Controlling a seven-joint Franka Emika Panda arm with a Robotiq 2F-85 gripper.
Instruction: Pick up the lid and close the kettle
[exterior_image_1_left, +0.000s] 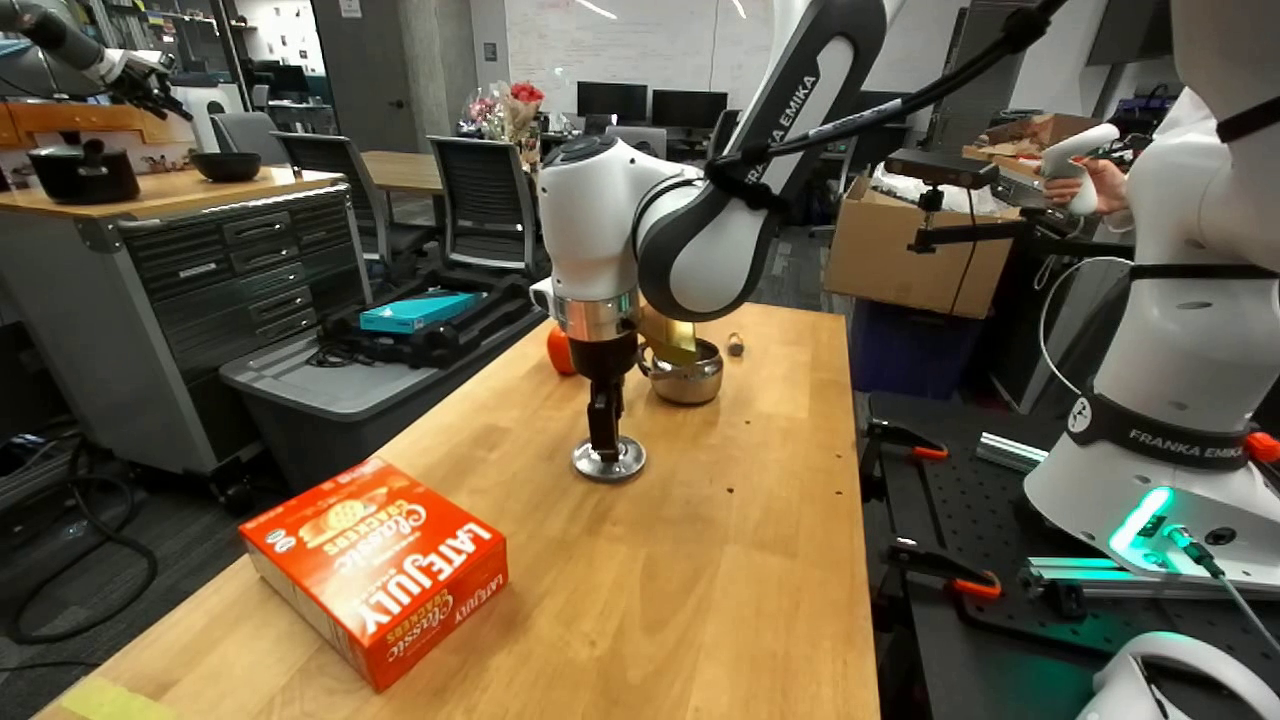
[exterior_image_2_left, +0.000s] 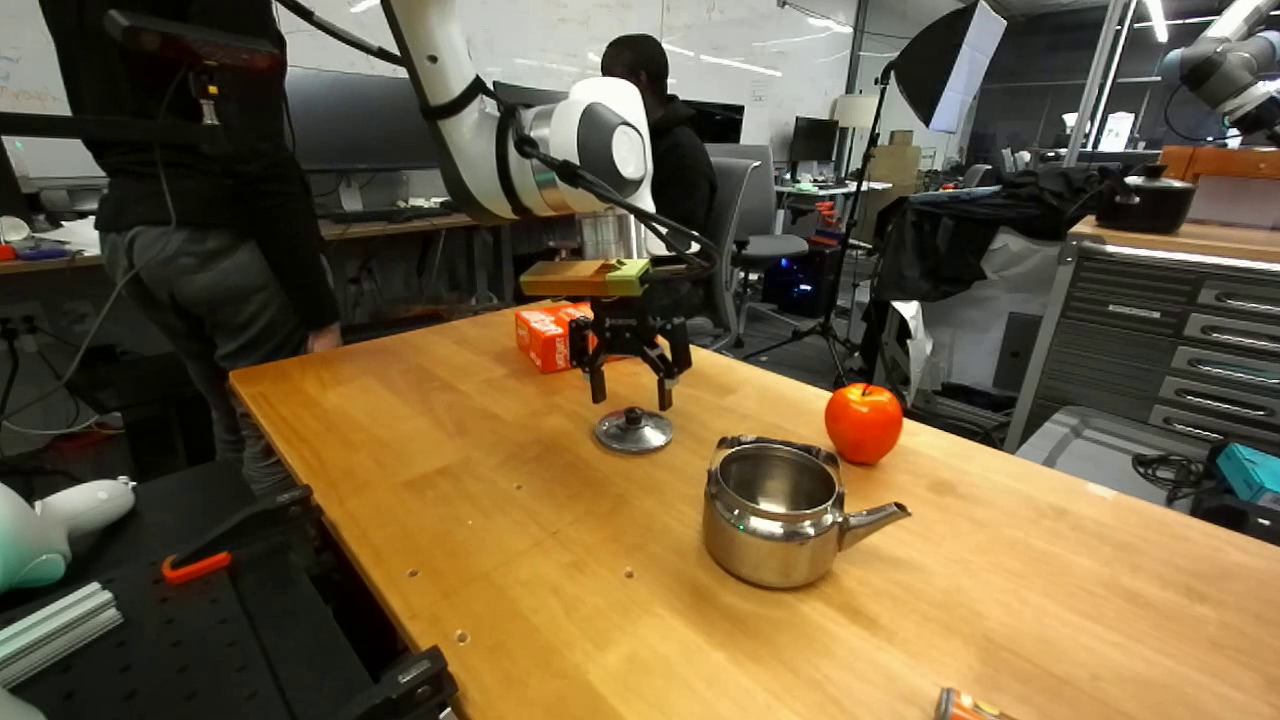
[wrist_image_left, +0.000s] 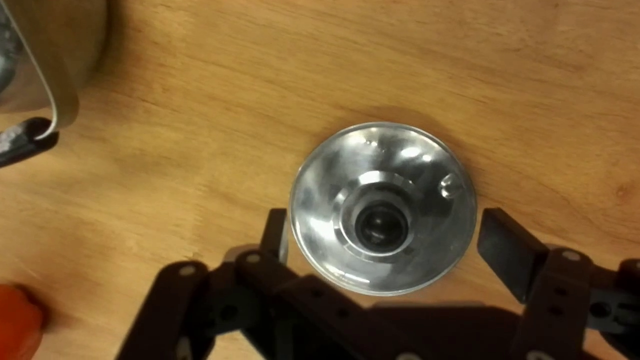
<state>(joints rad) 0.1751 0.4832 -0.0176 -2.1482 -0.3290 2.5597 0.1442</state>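
Observation:
The lid is a flat round silver disc with a black centre knob, lying knob up on the wooden table. It also shows in an exterior view and in the wrist view. My gripper is open and empty just above the lid, pointing straight down. In the wrist view its fingertips stand on either side of the lid, apart from its rim. The kettle is a squat silver pot, upright and uncovered, with a spout and folded handle. Part of the kettle shows at the wrist view's upper left.
A red tomato-like fruit stands close by the kettle. An orange cracker box lies on the table on the lid's side away from the kettle. A small battery-like object lies beyond the kettle. Black clamps line a table edge by the robot base.

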